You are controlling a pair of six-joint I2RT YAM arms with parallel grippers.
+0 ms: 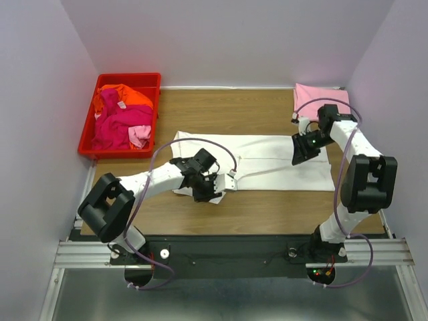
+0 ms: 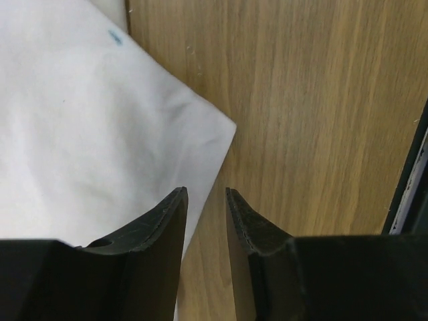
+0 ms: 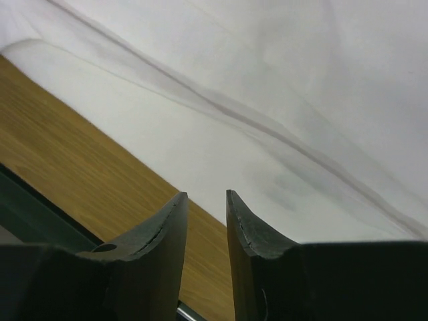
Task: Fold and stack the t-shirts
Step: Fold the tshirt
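Fingers of the left gripper (image 1: 212,189) and right gripper (image 1: 299,157) hover slightly parted over the white tee's (image 1: 267,155) near-left corner and right end. It lies flat on the wood table (image 1: 267,210), with walls (image 1: 40,100) close around and a bin (image 1: 85,139) beyond its left end. The left wrist view shows an empty gap at the tee's corner, so a close could miss the cloth. In the right wrist view the gap is also empty above the tee's edge, and the smooth wood could let it slide.

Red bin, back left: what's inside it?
The red bin holds a crumpled orange tee at the back, a magenta tee in front, pale pink cloth on it. Its floor and anything underneath are covered.
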